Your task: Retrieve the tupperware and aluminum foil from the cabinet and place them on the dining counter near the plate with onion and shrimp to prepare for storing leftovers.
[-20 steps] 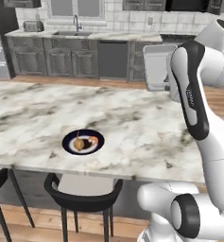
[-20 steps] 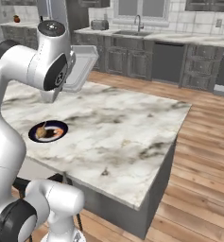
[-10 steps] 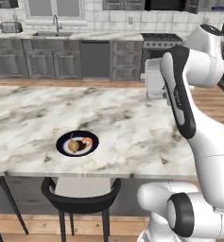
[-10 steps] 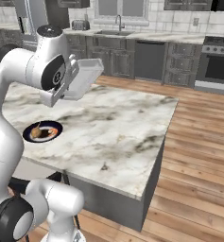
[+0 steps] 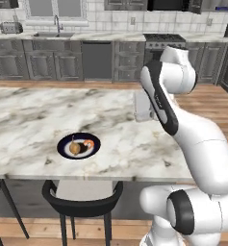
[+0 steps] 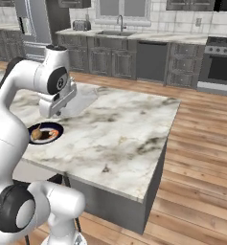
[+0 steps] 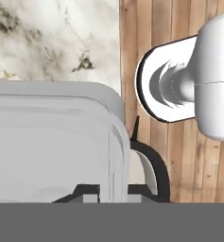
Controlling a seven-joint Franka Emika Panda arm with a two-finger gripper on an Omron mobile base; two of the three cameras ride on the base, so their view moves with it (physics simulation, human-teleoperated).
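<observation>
In the left base view the black plate with onion and shrimp (image 5: 78,145) sits at about 8 o'clock on the marble tabletop (image 5: 29,115) of the dining island, near its front edge, above a black stool (image 5: 82,199). To its right, at roughly 2 o'clock from the plate and well apart from it, the translucent tupperware (image 5: 145,105) hangs above the tabletop's right end, partly hidden behind the white arm.

In the right base view the plate (image 6: 46,132) lies at the tabletop's (image 6: 124,129) left edge, and the tupperware (image 6: 81,103) is at about 1 o'clock from it, tilted, just beyond the hand.

In the hand view the gripper (image 7: 111,191) is closed down tight on the tupperware's (image 7: 52,142) rim (its dark tips barely show at the container's lower edge), with marble at 11 o'clock and wooden floor (image 7: 132,56) at 1 o'clock.

Against the earlier frames the whole scene has slid: the base has driven, so the sink wall and island sit differently in both base views. The plate now appears slightly further left in the left base view, and the tupperware is lower, over the marble, closer to the plate than a second ago.
</observation>
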